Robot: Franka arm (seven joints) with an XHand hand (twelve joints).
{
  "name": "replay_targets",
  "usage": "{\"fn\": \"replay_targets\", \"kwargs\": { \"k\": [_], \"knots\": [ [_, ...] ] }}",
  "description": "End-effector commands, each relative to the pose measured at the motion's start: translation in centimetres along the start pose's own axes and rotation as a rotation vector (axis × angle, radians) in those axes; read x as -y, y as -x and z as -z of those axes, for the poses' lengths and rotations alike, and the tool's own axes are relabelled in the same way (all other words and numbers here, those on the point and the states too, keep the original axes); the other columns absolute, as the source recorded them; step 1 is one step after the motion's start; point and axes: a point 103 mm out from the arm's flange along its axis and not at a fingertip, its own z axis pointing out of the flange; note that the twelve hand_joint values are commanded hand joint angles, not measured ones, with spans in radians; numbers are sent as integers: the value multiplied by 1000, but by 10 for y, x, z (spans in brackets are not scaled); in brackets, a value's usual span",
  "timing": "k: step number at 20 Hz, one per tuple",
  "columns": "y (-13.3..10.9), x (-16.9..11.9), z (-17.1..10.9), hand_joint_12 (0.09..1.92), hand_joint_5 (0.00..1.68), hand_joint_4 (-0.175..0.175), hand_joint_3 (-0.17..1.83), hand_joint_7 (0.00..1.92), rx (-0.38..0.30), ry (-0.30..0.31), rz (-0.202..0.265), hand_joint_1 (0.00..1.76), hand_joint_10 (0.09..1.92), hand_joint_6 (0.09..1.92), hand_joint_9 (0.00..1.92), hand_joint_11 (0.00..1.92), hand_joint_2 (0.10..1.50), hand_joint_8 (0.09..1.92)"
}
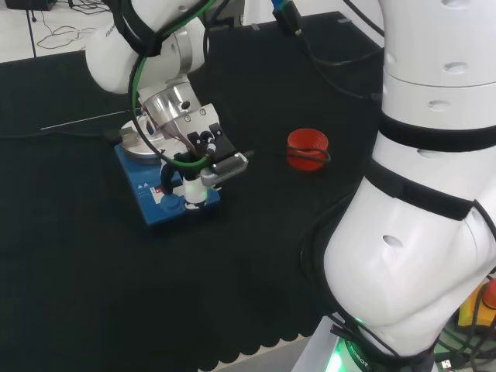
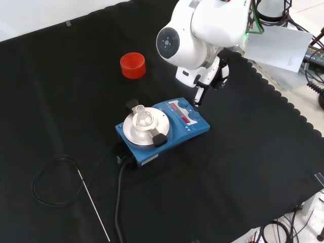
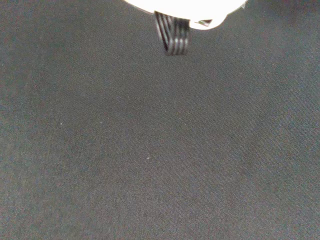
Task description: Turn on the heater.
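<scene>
Here, in the front view, a coiled black cable (image 2: pixel 55 182) and a thin metal rod (image 2: pixel 94 206) lie at the lower left of the black-clothed bench (image 2: pixel 243 177). At the centre of the frame sits the blue heater (image 2: pixel 164 132), with a round silver plate (image 2: pixel 143 128) on its left part and knobs on its right part. A red ribbed ring (image 2: pixel 132 65) stands at the upper left of the heater, apart from it. Just right of centre, the hand (image 2: pixel 201 92) reaches down from the white arm to the heater's upper right edge, a dark fingertip at the knob there. I cannot tell whether its fingers are curled or straight.
</scene>
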Motion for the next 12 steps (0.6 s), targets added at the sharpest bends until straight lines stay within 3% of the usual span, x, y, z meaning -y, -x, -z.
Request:
{"fn": "replay_targets", "kwargs": {
  "k": [1, 12],
  "knots": [
    [0, -4, -2, 1369, 270, -24, 936, 1432, 5, -3, -1, 1376, 1507, 354, 1501, 1162, 726, 1589],
    [10, -9, -3, 1368, 280, -23, 938, 1432, -10, -5, -4, 1376, 1503, 338, 1505, 1161, 726, 1590]
  ]
}}
